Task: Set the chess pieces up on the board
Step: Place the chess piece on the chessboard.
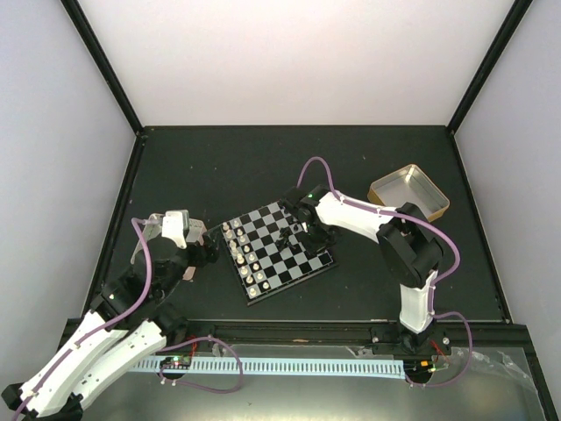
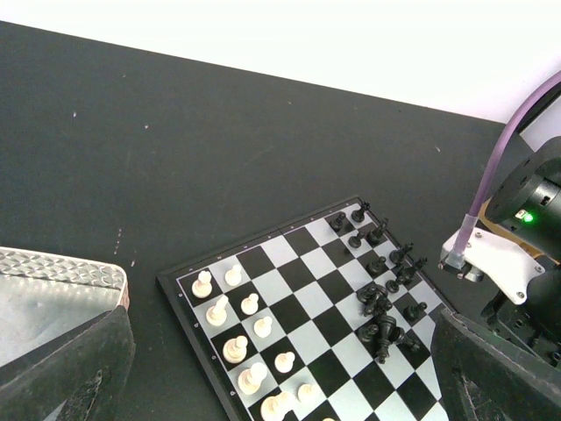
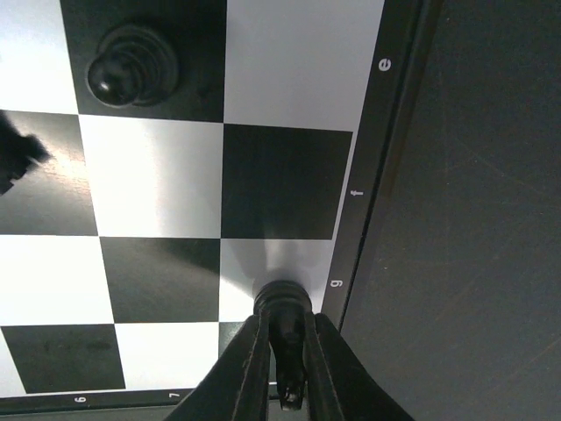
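Dark tabletop (image 1: 219, 167): my right gripper (image 3: 282, 351) pinches a black chessman (image 3: 280, 303) at the chequerboard (image 3: 386, 132) rim; my left gripper (image 2: 280, 364) hangs wide open

Your right tool (image 3: 285, 326) pinches a black chessman (image 3: 280, 300) at the edge of the board (image 3: 289, 79).
Its fingers (image 3: 241, 373) press on the piece's two sides, over a pale square just beside the rim letter g. Ahead of the tool and to its left, a black pawn (image 3: 131, 66) stands upright on a black square. To the tool's right, past the rim, you see the dark desk (image 3: 482, 219).
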Tool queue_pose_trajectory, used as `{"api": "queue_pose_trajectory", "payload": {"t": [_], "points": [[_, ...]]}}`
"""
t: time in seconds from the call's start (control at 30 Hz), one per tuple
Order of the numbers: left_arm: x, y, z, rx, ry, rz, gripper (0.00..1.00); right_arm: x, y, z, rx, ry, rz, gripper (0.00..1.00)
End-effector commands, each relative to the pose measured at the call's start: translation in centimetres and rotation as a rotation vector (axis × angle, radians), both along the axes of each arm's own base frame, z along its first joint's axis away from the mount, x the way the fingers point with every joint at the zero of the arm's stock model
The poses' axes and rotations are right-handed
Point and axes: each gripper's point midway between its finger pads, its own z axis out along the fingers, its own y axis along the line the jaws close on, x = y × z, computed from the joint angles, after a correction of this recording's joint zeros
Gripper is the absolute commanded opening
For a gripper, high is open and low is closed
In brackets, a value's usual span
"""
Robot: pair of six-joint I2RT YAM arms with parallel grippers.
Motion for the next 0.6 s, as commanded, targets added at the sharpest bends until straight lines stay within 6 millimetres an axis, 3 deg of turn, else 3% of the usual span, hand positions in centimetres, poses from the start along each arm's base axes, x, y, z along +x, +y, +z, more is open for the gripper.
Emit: {"api": "queue_pose_trajectory", "payload": {"t": [0.0,0.1,0.3,0.47,0.57], "points": [[0.0,0.4,-0.6,0.015,0.02,0.022,0.95,0.9,0.7,0.8,0.038,-0.033,-0.016,0.12],[0.1,0.4,-0.6,0.016,0.021,0.022,0.95,1.0,0.6,0.7,0.031,-0.031,-0.013,0.13],[0.0,0.4,-0.6,0.015,0.021,0.021,0.95,1.8,0.7,2.2,0.042,-0.087,-0.028,0.29],[0.0,0.4,-0.6,0.014,0.021,0.022,0.95,2.9,2.0,4.9,0.136,-0.167,-0.054,0.35],[0.1,0.4,-0.6,0.014,0.022,0.022,0.95,3.0,3.5,5.4,0.219,-0.177,-0.042,0.35]]}}
